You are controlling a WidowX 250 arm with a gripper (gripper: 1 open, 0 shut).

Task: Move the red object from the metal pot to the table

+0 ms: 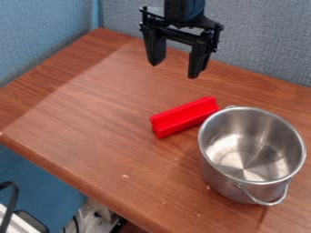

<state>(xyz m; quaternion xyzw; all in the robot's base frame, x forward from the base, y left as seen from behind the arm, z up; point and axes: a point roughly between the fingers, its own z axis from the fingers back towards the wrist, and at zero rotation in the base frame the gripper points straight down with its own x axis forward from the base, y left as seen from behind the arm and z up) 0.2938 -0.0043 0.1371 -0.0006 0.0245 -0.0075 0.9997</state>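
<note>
The red object [185,116], a small bright red bar, lies flat on the table [85,100], just left of the metal pot [250,151] and close to its rim. The shiny pot stands at the right front of the tabletop, its inside bare, its wire handle hanging at the front. My gripper [177,61] hangs above the table behind the red bar, pointing down. Its two black fingers are spread wide apart with nothing between them, and it touches neither the bar nor the pot.
The reddish-brown tabletop ends in rounded edges at the left and front. A blue wall stands behind it. Cables and clutter lie on the floor below the front edge [73,218].
</note>
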